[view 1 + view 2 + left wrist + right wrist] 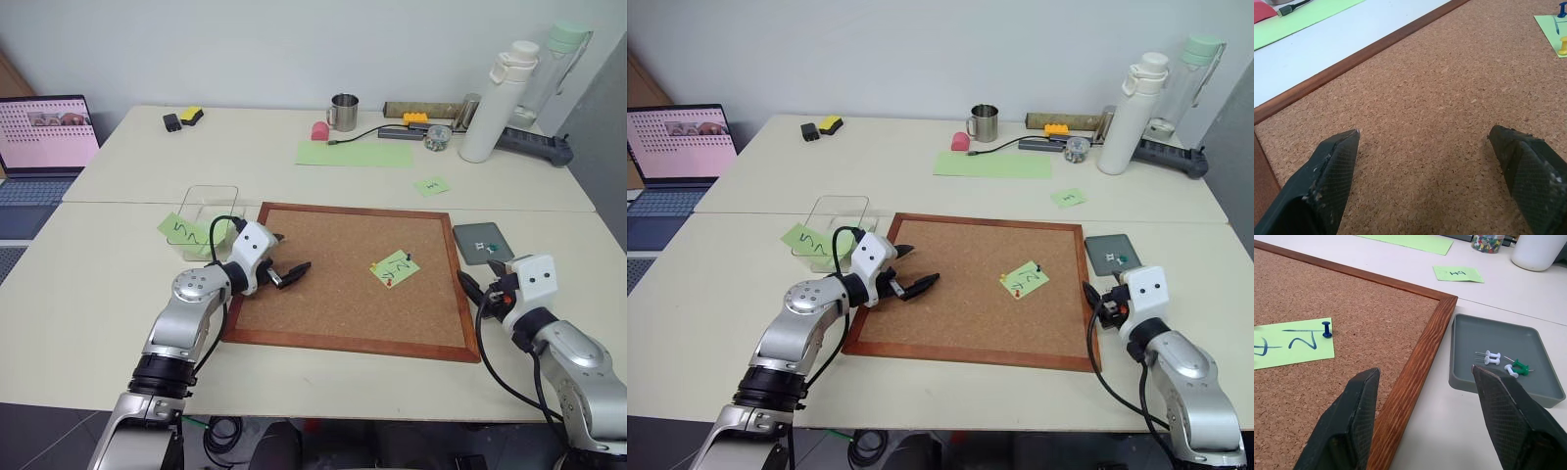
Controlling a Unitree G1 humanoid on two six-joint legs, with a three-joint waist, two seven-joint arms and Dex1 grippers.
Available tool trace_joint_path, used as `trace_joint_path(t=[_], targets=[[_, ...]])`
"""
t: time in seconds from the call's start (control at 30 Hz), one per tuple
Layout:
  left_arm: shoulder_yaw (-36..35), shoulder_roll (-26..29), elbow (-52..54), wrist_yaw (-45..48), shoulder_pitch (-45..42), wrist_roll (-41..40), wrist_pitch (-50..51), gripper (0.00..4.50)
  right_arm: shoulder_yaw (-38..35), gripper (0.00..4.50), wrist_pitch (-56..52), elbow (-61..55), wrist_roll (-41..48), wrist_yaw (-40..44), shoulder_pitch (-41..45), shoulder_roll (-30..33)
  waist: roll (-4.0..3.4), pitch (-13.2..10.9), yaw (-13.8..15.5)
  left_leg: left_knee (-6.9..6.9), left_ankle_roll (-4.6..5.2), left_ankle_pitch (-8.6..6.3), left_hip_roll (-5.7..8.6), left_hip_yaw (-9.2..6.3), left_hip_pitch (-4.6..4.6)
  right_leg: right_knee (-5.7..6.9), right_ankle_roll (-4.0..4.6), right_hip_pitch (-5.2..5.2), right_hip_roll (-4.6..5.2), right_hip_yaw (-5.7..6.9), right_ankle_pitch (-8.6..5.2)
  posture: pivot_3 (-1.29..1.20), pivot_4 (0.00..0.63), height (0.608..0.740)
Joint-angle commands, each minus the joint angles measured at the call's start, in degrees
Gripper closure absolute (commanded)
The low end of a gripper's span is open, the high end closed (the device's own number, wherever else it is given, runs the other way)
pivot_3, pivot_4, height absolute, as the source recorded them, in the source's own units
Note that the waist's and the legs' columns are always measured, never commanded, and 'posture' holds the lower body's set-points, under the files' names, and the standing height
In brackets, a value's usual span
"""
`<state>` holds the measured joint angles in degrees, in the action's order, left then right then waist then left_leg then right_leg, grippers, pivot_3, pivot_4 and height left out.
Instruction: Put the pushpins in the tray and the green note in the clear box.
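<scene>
On the pale table, the corkboard (pixel 353 279) held the note (pixel 395 267). Pins (pixel 390 282) at its six and one o'clock looked tiny, hard and slippery; pinch the heads. Both claws, left (pixel 285 260) and right (pixel 1425 374), gaped empty.

Each arm is built of rounded silver-grey metal segments joined at dark collars, ending in a white, boxy wrist housing marked with small dark dots. A black cable loops from each forearm up to that housing. The left gripper (pixel 290 274) and the right gripper (pixel 1425 382) each carry two black, wedge-shaped fingers (pixel 1332 169) with a fine cross-hatched texture, scuffed and speckled pale along their edges.
</scene>
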<state>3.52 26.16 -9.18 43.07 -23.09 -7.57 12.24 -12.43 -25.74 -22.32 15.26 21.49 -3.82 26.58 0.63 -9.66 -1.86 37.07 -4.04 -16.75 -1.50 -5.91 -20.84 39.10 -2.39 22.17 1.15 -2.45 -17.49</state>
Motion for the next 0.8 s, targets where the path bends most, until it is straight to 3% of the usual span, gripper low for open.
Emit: trace_joint_path(t=[0.03, 0.43, 0.8], targets=[[-0.46, 0.64, 2.71, -0.38, -0.47, 0.01, -0.07, 0.01, -1.63, 1.37, -0.02, -2.54, 0.63, 0.3, 0.07, 0.79, 0.0, 0.0, 0.0, 0.0, 0.0, 0.0, 0.0, 0.0, 0.0, 0.0, 0.0, 0.0, 0.0, 0.0, 0.0, 0.0, 0.15, 0.74], [-2.09, 0.71, 5.17, 3.63, -0.44, -6.17, 6.2, 0.01, -1.67, 1.37, -0.26, -2.92, 0.91, 0.52, -0.2, 0.86, 0.0, 0.0, -0.01, 0.0, 0.0, 0.0, 0.0, 0.0, 0.0, 0.0, 0.0, 0.0, 0.0, 0.0, 0.0, 0.0, 0.15, 0.74], [-2.34, 1.88, 7.98, 5.74, -0.14, -9.31, 8.65, 0.01, -0.71, 1.37, -1.72, -4.8, 4.07, 5.59, -0.12, 2.88, -0.01, 0.0, -0.02, 0.0, 0.0, 0.0, 0.0, 0.0, 0.0, 0.0, 0.0, 0.0, -0.01, 0.0, 0.0, 0.0, 0.15, 0.74]])
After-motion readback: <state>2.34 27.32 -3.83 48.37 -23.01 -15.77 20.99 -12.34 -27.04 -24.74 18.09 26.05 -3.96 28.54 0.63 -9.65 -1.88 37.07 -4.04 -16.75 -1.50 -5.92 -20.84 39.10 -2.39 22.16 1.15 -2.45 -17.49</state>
